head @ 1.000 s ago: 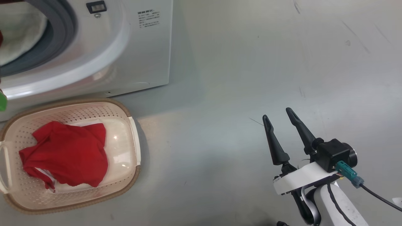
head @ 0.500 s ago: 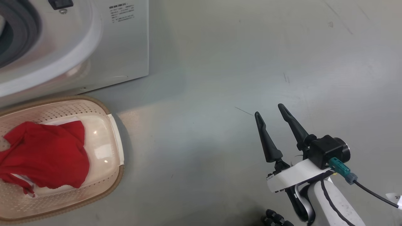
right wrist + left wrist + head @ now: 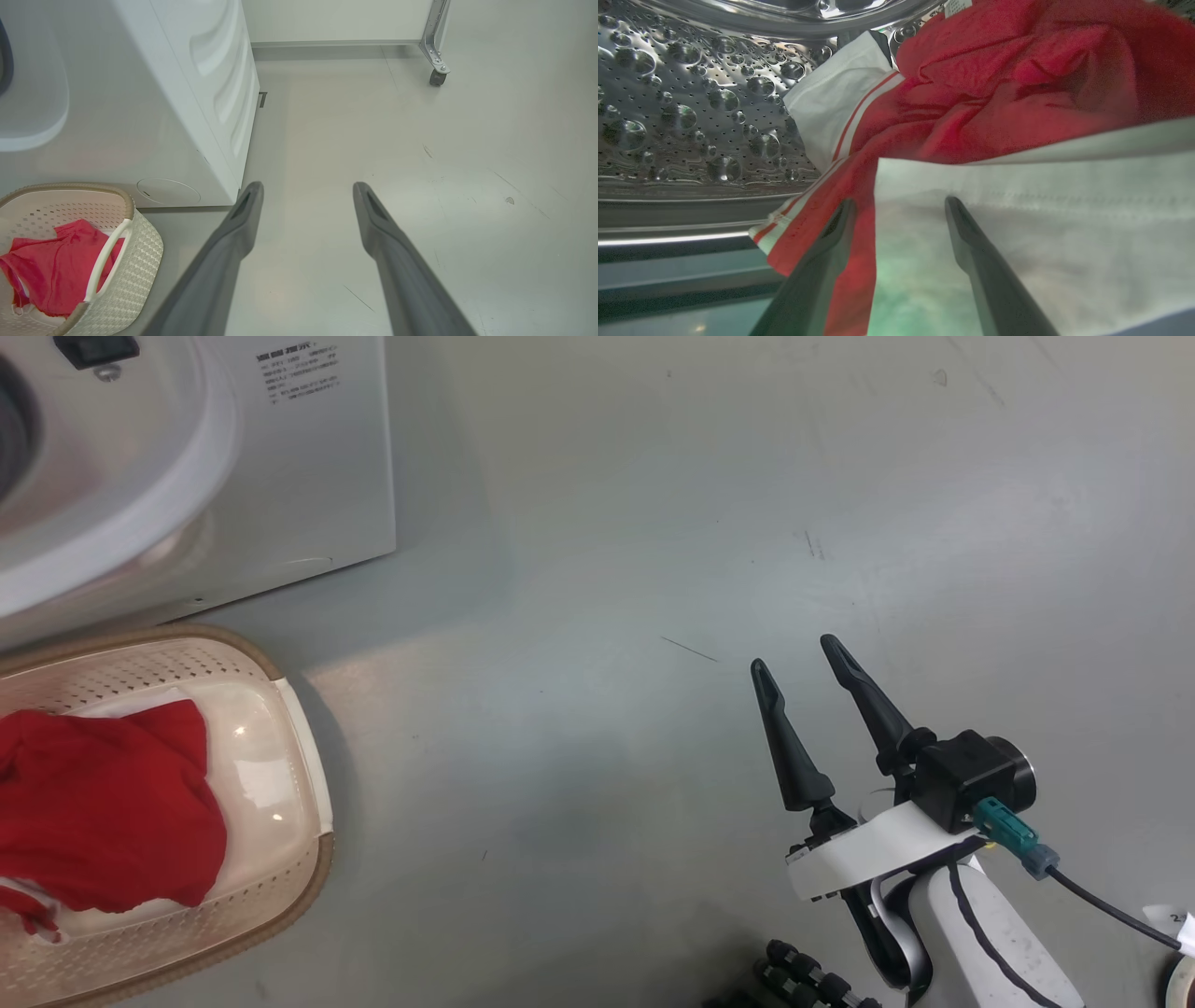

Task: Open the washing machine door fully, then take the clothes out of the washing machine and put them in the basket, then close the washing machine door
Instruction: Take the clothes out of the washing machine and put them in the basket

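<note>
A: Which arm is nearer the clothes [image 3: 1017,93]?

B: The left. In its wrist view the left claw [image 3: 900,201] reaches into the drum [image 3: 691,93], fingers spread apart and holding nothing. The clothes lie dead ahead at 12 o'clock and run on toward 1.

A: Is it touching them?

B: I cannot tell. A white panel sits right under and between the fingers, and red fabric is beneath the finger at 7 o'clock. Whether the tips press in is unclear.

A: How does the heap lie?

B: Its long folds run from 7 o'clock up to 1 o'clock, bunching thickest at the far end. My guess is that a bite straight ahead across those folds would catch both red and white.

A: And the right claw [image 3: 794,653]?

B: Also spread wide and empty, over bare floor [image 3: 653,523], well apart from everything. From it the washer [image 3: 308,476] is at 10 o'clock and the basket [image 3: 322,859] at 8 o'clock.

A: Is the basket loaded?

B: One red garment [image 3: 93,821] lies in it, just below the washer front. The rest is in the drum.
</note>
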`<state>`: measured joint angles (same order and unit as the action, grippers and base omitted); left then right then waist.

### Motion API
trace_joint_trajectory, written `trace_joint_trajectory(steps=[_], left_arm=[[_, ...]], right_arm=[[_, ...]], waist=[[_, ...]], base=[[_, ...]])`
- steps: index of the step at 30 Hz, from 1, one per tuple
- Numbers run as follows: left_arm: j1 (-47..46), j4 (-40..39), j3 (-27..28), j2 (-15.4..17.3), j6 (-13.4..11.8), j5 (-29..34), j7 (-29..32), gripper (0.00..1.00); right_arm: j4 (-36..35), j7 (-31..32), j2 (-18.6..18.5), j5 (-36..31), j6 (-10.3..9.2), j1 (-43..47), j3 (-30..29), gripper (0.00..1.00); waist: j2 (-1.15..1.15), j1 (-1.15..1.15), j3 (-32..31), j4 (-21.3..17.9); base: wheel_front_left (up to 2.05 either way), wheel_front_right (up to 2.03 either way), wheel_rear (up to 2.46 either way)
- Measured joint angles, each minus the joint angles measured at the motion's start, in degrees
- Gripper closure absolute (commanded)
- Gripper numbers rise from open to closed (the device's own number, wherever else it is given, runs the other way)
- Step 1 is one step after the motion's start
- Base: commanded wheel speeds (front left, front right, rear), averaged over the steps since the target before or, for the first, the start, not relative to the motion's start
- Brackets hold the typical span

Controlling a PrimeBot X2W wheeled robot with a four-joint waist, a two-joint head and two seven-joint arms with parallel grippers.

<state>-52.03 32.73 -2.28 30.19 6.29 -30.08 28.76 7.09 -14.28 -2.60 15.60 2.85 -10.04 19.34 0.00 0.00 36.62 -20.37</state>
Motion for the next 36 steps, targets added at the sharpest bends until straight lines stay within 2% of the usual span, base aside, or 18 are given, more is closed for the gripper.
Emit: trace_joint_trajectory(steps=[4,13,22,23,24,36], left_arm=[[-1.0,1.2,-1.4,0.2,0.0,0.9,0.8,0.0],[-3.9,4.2,-2.4,2.9,-0.1,3.5,2.7,0.0],[-6.4,7.2,-2.3,2.9,-0.5,3.4,4.1,0.0],[-6.7,7.4,-2.4,2.9,-0.5,3.2,4.3,0.76],[-6.7,7.4,-2.4,2.9,-0.5,3.2,4.3,1.0],[-7.9,8.9,-3.5,1.7,0.1,2.9,3.4,1.0]], right_arm=[[-0.3,0.0,0.0,0.0,-0.04,0.0,0.2,0.0],[-0.9,0.0,0.0,0.5,-0.48,-0.1,1.0,0.0],[-1.6,0.0,0.1,1.6,-1.05,-0.2,1.1,0.0],[-1.6,0.0,0.1,1.7,-1.08,-0.2,1.1,0.0],[-1.6,0.0,0.1,1.7,-1.08,-0.2,1.1,0.0],[-1.9,0.0,0.1,2.0,-1.58,-1.2,1.3,0.0]], waist=[[0.0,0.0,0.2,-0.4],[0.0,0.0,1.1,-1.5],[0.0,0.0,1.8,-2.3],[0.0,0.0,1.8,-2.4],[0.0,0.0,1.8,-2.4],[0.0,0.0,1.5,-2.0]], base=[[0.0,0.0,0.0],[0.0,0.0,0.0],[0.0,0.0,0.0],[0.0,0.0,0.0],[0.0,0.0,0.0],[0.0,0.0,0.0]])
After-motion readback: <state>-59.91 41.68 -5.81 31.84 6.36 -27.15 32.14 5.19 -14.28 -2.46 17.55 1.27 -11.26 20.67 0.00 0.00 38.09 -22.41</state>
